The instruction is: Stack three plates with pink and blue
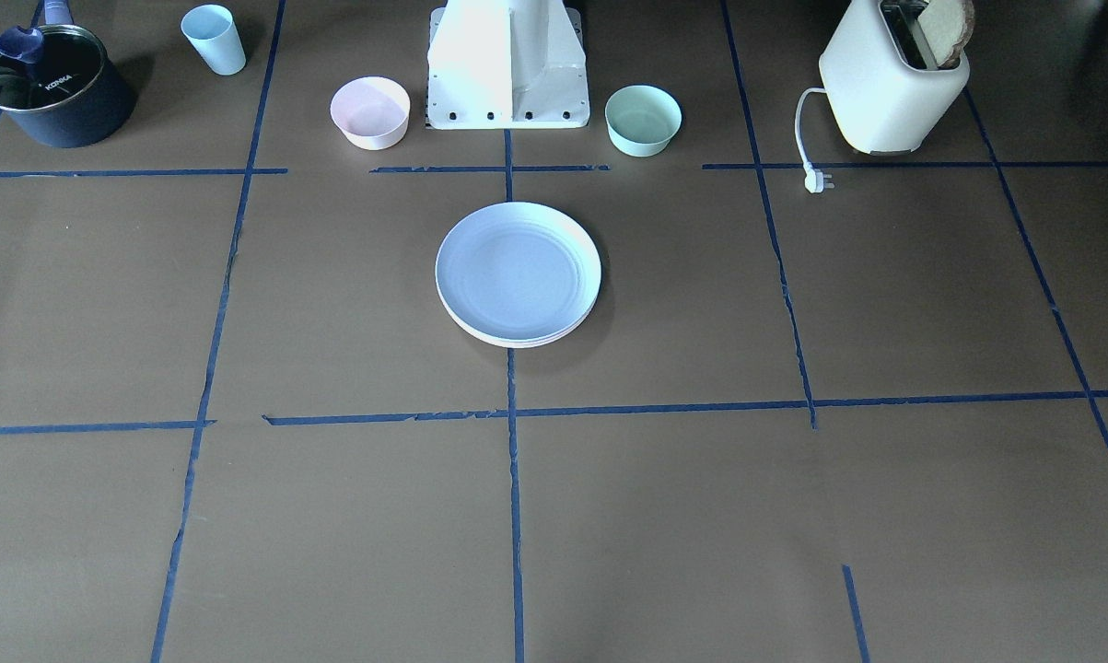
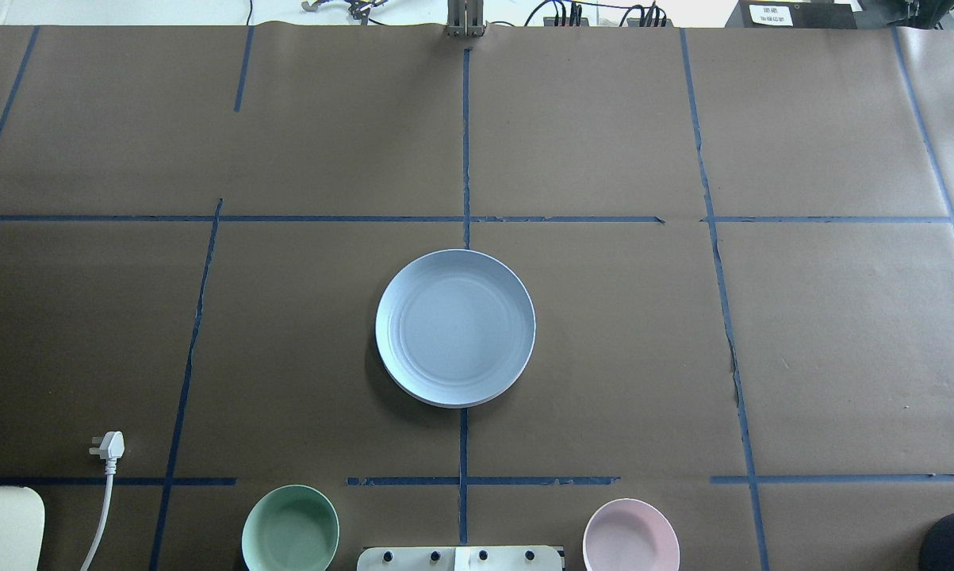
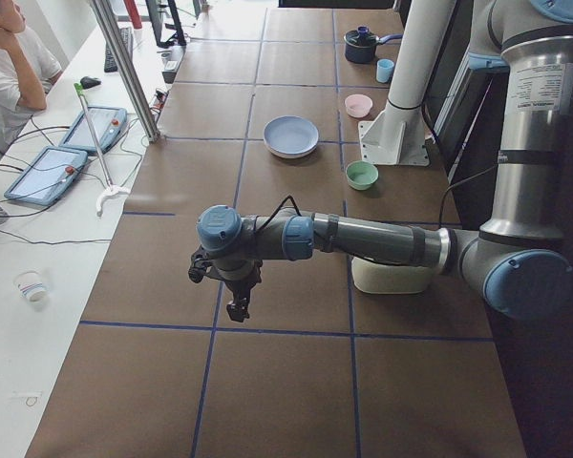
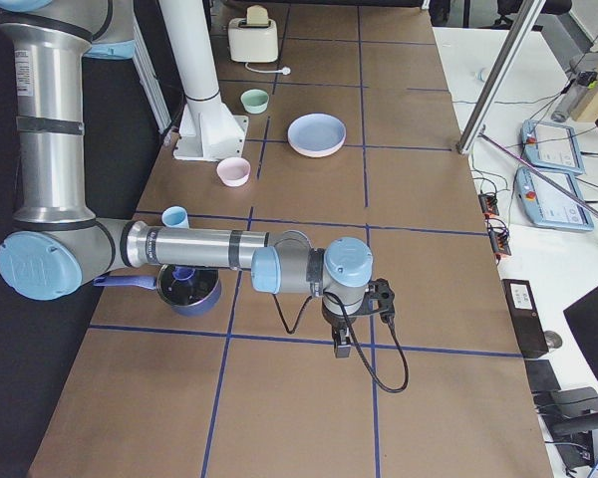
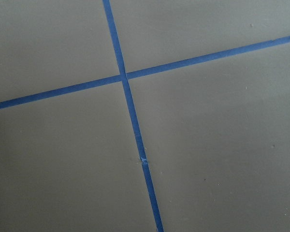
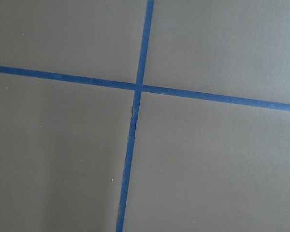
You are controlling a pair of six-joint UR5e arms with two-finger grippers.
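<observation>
The pale blue plate [image 1: 517, 272] lies on top of a stack at the table's middle, also seen in the overhead view [image 2: 454, 325]. Pale rims of lower plates [image 1: 517, 342] show under its near edge; I cannot tell cream from pink there. In the right side view the rim under the blue looks pinkish [image 4: 314, 152]. My left gripper [image 3: 237, 310] hangs over bare paper far from the stack, as does my right gripper [image 4: 341, 347]. I cannot tell whether either is open or shut. Both wrist views show only brown paper with crossing blue tape.
A small pink bowl [image 1: 369, 112] and a mint-green bowl [image 1: 643, 120] flank the robot base [image 1: 507, 83]. A light-blue cup [image 1: 214, 39] and dark pot [image 1: 52, 87] stand at one end, a cream toaster [image 1: 894, 83] with its loose plug [image 1: 817, 180] at the other.
</observation>
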